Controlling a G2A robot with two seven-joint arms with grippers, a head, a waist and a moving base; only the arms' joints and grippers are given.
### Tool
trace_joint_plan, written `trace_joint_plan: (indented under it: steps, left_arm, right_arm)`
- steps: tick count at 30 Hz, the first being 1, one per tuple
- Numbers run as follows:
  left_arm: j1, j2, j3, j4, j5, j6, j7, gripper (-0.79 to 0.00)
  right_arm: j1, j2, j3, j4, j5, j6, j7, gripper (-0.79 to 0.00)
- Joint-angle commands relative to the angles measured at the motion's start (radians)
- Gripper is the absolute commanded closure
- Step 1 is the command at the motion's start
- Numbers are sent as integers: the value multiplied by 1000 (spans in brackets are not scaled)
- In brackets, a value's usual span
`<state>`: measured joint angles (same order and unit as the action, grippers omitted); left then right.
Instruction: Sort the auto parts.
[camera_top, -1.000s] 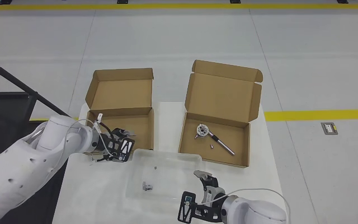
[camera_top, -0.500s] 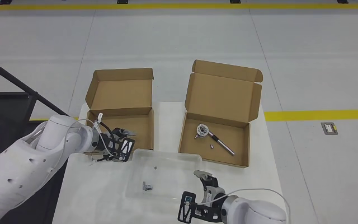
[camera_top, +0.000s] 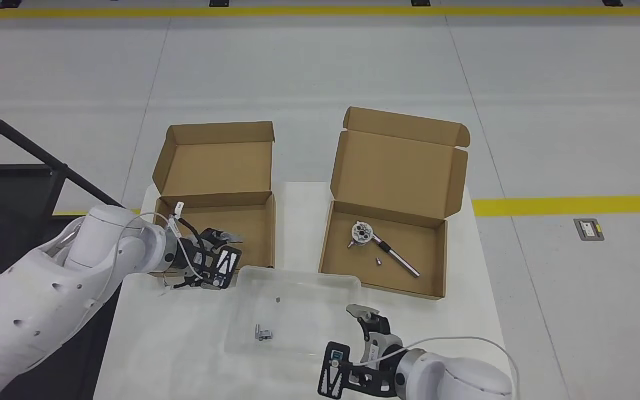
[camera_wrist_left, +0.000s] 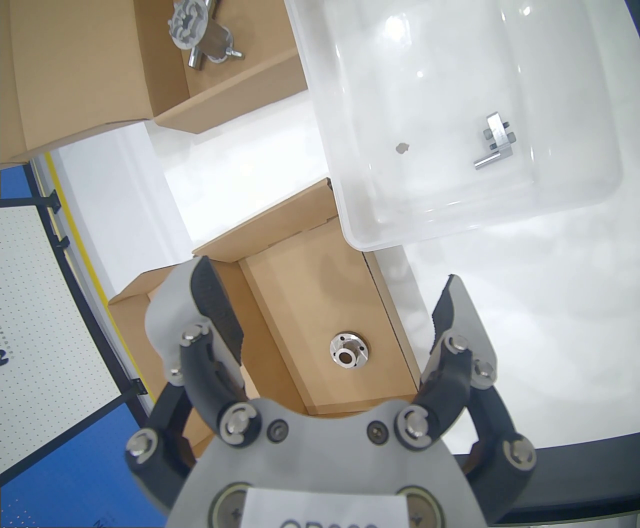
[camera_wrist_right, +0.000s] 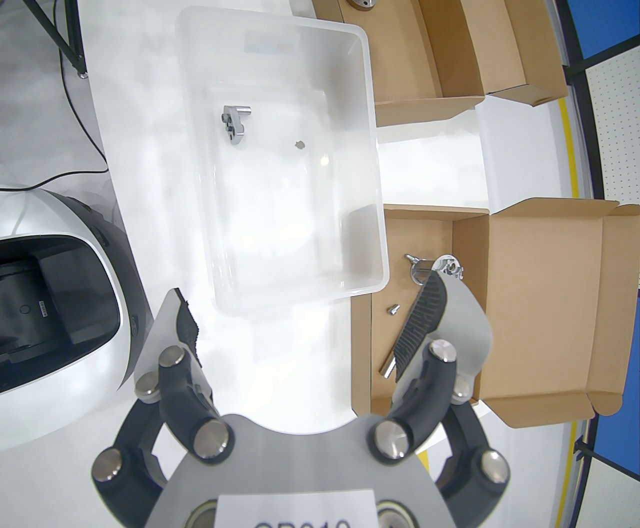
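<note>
Top view: sorting looks nearly finished. A metal bracket (camera_top: 263, 331) and a tiny bit (camera_top: 277, 297) lie unsorted in the clear tray (camera_top: 310, 300) at lower centre. One round flange (camera_wrist_left: 348, 350) sits in the left box (camera_top: 258, 228), several parts (camera_top: 360, 236) in the right box (camera_top: 425, 240). The left gripper (camera_top: 215, 260) and right gripper (camera_top: 350, 345) both gape, empty.

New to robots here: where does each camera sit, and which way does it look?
Top view: above the arms, looking down on the table; both arms show, with left pincer and right pincer.
Left wrist view: on the left wrist, looking past its open pincer into a cardboard box holding a round flanged part.
Right wrist view: on the right wrist, looking past its open pincer at the clear bin.
Shared: both wrist views show the bin's metal bracket.
</note>
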<state>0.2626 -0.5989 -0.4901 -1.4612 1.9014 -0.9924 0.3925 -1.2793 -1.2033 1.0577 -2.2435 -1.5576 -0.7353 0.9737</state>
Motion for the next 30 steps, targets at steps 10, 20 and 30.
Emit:
trace_joint_plan:
  steps: [10, 20, 30]
  left_arm:
    - [0, 0, 0, 0, 0, 0, 0, -785]
    - [0, 0, 0, 0, 0, 0, 0, -785]
    - [0, 0, 0, 0, 0, 0, 0, -785]
  right_arm:
    - [-77, 16, 102, -70, -59, 57, -189, -785]
    - [-155, 30, 187, -107, -113, 69, -293, -785]
    - [-155, 30, 187, -107, -113, 69, -293, -785]
